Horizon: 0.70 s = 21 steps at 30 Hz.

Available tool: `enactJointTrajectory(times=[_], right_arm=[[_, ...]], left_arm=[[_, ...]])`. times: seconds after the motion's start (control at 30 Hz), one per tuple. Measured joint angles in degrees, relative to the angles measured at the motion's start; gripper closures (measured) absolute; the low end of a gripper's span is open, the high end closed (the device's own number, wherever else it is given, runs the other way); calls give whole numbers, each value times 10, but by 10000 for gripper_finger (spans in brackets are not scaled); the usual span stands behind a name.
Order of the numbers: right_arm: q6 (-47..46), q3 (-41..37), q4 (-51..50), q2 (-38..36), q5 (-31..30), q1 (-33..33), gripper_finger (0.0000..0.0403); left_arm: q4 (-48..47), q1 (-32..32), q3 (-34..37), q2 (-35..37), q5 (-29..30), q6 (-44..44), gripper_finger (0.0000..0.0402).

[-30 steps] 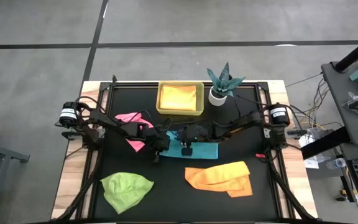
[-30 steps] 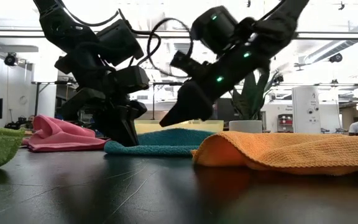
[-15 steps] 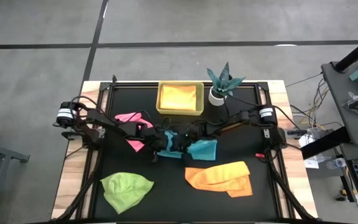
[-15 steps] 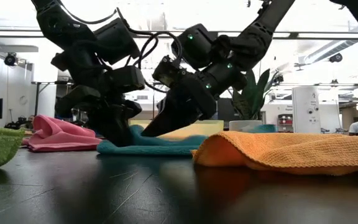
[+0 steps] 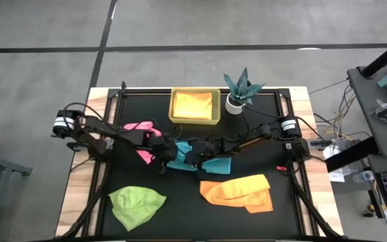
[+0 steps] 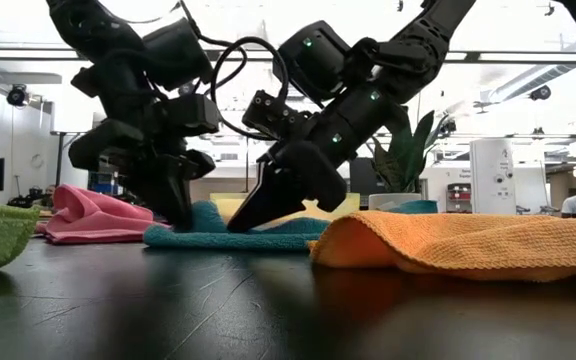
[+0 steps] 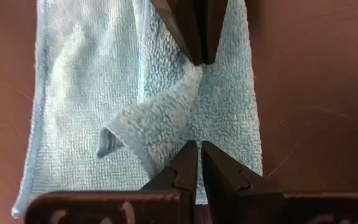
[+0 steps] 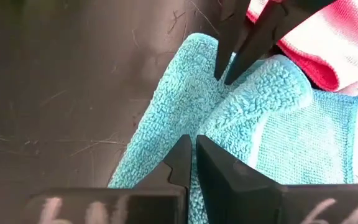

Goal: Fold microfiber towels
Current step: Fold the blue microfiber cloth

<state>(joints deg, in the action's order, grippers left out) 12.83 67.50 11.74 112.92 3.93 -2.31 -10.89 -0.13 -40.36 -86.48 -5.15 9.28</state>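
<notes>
**High view: one towel in the tray, one in work, three waiting**

High view, left to right on the black surface (image 5: 261,141):

- Lime green towel (image 5: 137,203): crumpled at the near left, not yet folded.
- Pink towel (image 5: 142,128): bunched, just beside the left arm, not yet folded.
- Turquoise towel (image 5: 210,161): at the centre, partly doubled over. The left gripper (image 5: 161,160) and right gripper (image 5: 195,158) meet on it, each with jaws clenched on a raised fold of the cloth.
- Yellow tray (image 5: 195,119): at the far edge, holding an orange-yellow towel (image 5: 194,103), judged finished.
- Second orange-yellow towel (image 5: 239,191): near right, loosely rumpled.

Judgement: roughly one of five complete; fold in progress.
</notes>
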Motion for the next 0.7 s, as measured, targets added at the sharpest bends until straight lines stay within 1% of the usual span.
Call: enactJointTrajectory(times=[0.2,0.4,0.53,0.7], right_arm=[[5,2,-15,-1,-1,1,385],[6,1,-10,11,-1,1,385],[7,1,-6,15,-1,1,385],[7,1,-6,15,-2,1,385]], left_arm=[[-43,0,0,52,-1,0,394],[-15,10,-2,98,11,-59,386],[-4,27,-1,96,12,-111,354],[-5,31,2,62,11,-161,293]])
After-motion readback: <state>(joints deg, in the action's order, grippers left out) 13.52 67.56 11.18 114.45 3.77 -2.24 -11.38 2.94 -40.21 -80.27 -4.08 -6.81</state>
